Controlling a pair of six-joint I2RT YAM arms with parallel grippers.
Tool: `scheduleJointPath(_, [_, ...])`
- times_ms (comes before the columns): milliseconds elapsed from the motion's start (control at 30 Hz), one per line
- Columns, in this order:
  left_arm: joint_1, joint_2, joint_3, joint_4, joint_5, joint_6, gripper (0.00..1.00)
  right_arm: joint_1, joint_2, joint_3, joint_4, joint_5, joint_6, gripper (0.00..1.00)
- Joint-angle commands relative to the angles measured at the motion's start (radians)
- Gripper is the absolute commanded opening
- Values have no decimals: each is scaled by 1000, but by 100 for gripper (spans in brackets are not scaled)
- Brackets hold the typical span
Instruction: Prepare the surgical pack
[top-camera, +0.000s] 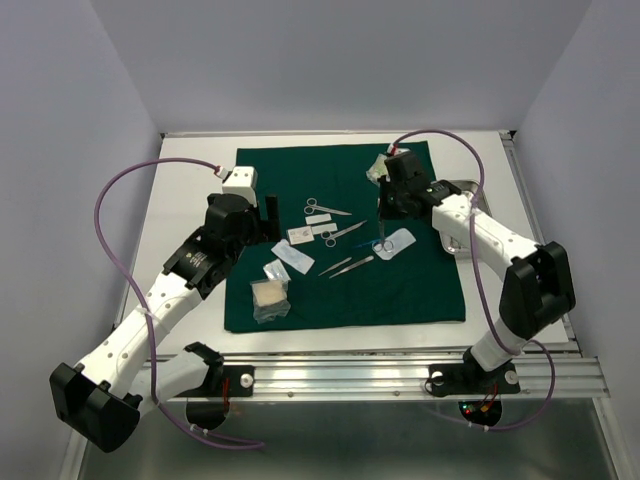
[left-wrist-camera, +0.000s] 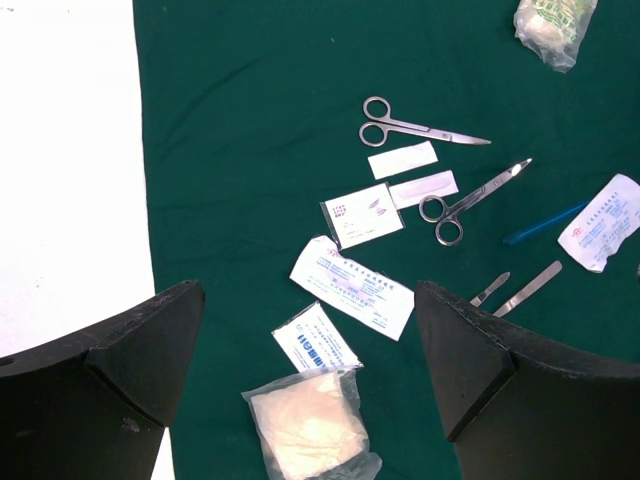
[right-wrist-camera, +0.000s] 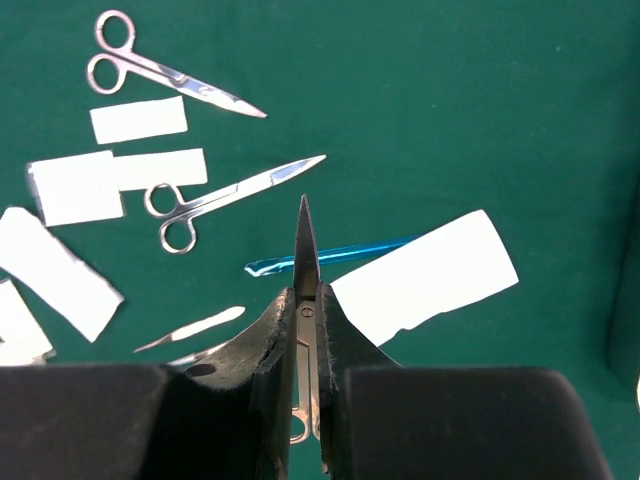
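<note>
A dark green drape (top-camera: 400, 290) covers the table's middle. On it lie two metal scissors (left-wrist-camera: 415, 128) (left-wrist-camera: 470, 192), two flat metal instruments (left-wrist-camera: 520, 290), a blue-handled tool (left-wrist-camera: 545, 222), several white packets (left-wrist-camera: 352, 285) and a bagged gauze pad (left-wrist-camera: 312, 425). My right gripper (right-wrist-camera: 306, 300) is shut on a third pair of scissors (right-wrist-camera: 305, 245), blades pointing out, held above the drape near a white packet (right-wrist-camera: 425, 270). My left gripper (left-wrist-camera: 310, 370) is open and empty above the bagged gauze. A steel tray (top-camera: 468, 190) shows partly behind the right arm.
A second bagged gauze roll (left-wrist-camera: 552, 28) lies at the drape's far right edge. White table surface (top-camera: 185, 210) borders the drape on the left. The aluminium rail (top-camera: 400, 375) runs along the near edge.
</note>
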Motion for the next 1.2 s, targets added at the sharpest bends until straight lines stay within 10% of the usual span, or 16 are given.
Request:
scheduleJointPath(0, [5,-26,-3,24,-17,10,99,-3,-69,75,-28,-41,-34,1])
scheduleJointPath(633, [5,8,14,30,-1,17,99,-394,-66,139,-99,270,-269,1])
scheduleJointPath(1067, [5,35,38,25,-7,18,99,-418,156,138,-35,375,-355,1])
scheduleJointPath(1167, [5,35,45,22,-7,20,99,-418,171,130,-19,385,-355,30])
